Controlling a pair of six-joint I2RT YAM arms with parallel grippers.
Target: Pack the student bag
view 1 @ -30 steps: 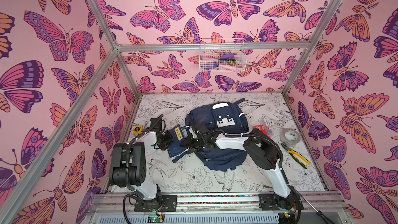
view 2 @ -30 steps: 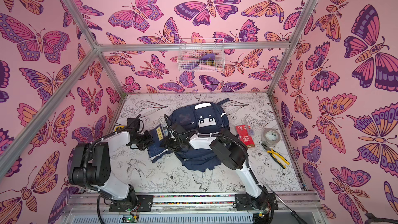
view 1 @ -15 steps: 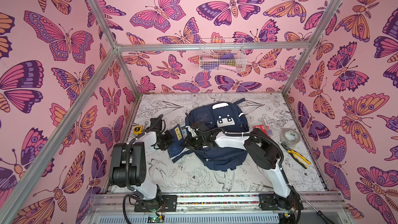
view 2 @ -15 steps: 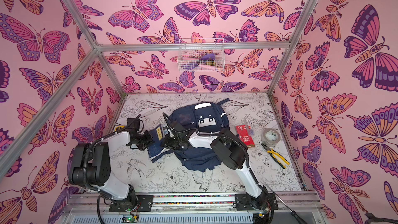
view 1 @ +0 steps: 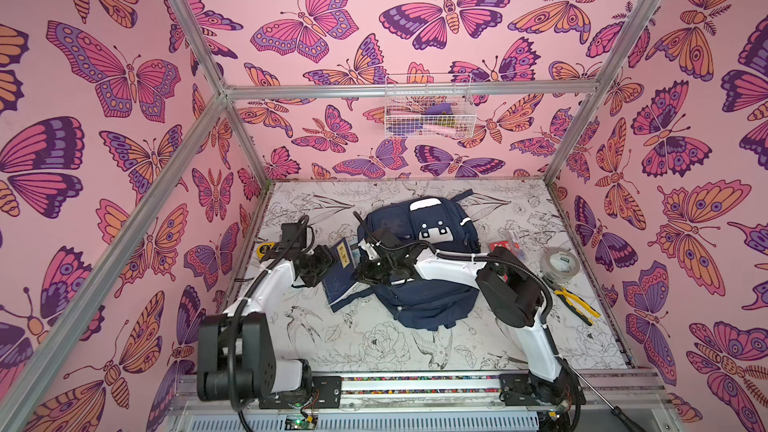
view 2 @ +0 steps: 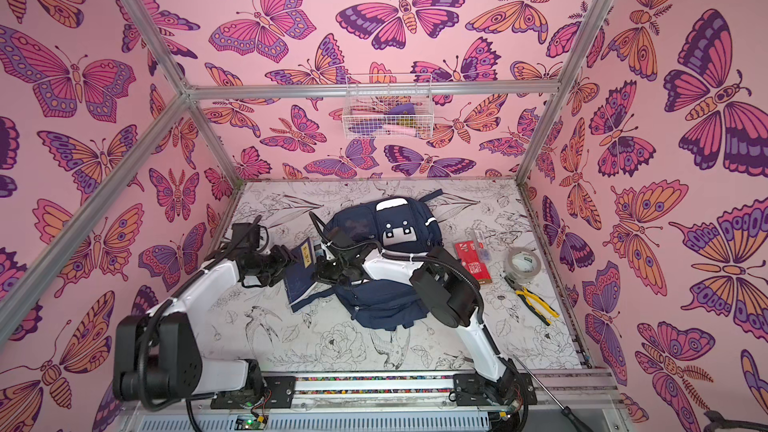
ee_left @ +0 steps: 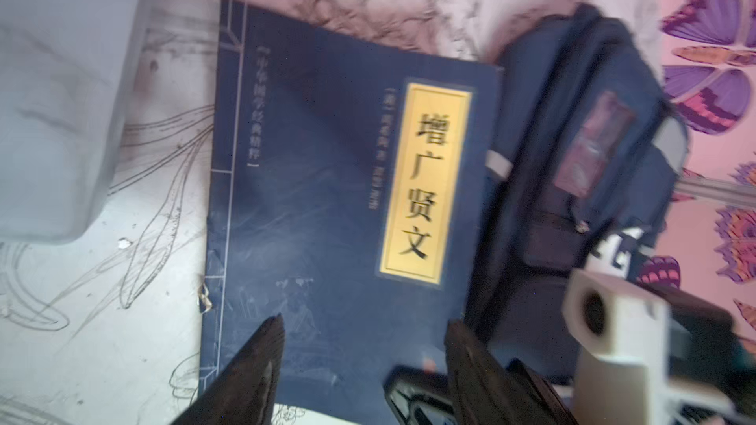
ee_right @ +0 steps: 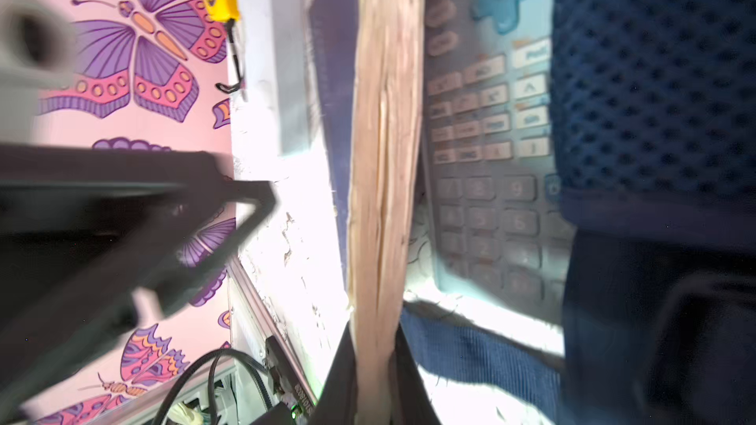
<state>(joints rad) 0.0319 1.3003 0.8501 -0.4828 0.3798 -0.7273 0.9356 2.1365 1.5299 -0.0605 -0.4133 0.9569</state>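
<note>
The student bag (view 1: 432,305) (view 2: 386,309), navy with a white dotted patch, lies flat mid-table in both top views. A navy book with a yellow label (view 1: 343,280) (ee_left: 327,181) leans against its left side. My left gripper (view 1: 328,261) (ee_left: 366,325) hovers open over the book's cover, touching nothing. My right gripper (view 1: 359,274) (ee_right: 374,345) reaches across the bag and is shut on the book's tan page edge (ee_right: 384,157). A grey calculator (ee_right: 487,136) lies between the book and the bag's mesh (ee_right: 654,75).
Right of the bag lie a red packet (view 1: 505,249), a tape roll (view 1: 559,263) and yellow-handled pliers (view 1: 575,305). A yellow tape measure (view 1: 262,248) sits by the left wall. A wire basket (view 1: 428,112) hangs on the back wall. A screwdriver (view 1: 602,396) rests front right.
My left gripper has opened. My right gripper has closed onto the book's page edge. My left arm has moved up and back; my right arm has barely shifted.
</note>
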